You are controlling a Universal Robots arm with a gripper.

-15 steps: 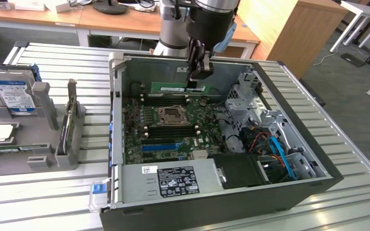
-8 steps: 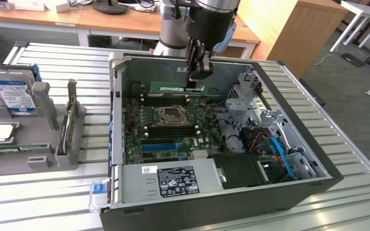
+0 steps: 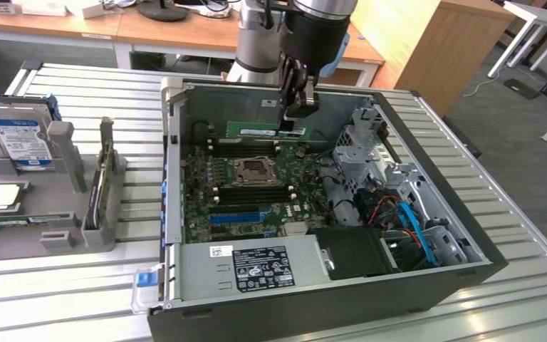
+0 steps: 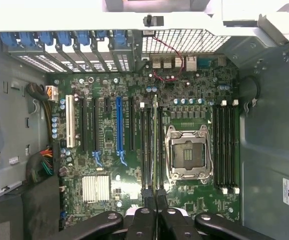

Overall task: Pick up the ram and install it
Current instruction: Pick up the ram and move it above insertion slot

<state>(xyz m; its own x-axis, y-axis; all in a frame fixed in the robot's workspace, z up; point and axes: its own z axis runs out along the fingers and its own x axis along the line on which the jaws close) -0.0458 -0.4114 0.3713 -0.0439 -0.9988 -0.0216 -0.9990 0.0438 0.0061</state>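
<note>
**Holding the ram above the slot bank: pick done, seating not done**

Status: the gripper (image 3: 295, 127) is above the open computer case (image 3: 172, 157), with its jaws drawn narrow and clamped on the ram (image 3: 253, 130). The pick-up part of the task therefore counts as done.

Position, exterior view: the green strip hangs on edge from the fingertips. It is level and hangs high above the motherboard (image 3: 283, 192), over the memory slots on the near side of the CPU socket (image 3: 253, 171).

Position, wrist view: the ram is seen edge-on as a thin line running away from the fingertips. It lies parallel to the dark memory slots (image 4: 144, 145) beside the socket and is held well above that bank.

Not settled: the lower edge has yet to enter a slot, and the latch position at the slot ends cannot be read.

Judgement: transport and alignment look largely complete, but full seating and letting go are not shown as done.

Elsewhere: the hard drive (image 3: 22, 139) stands in its grey rack on the exterior view's left, well apart from the work.
</note>
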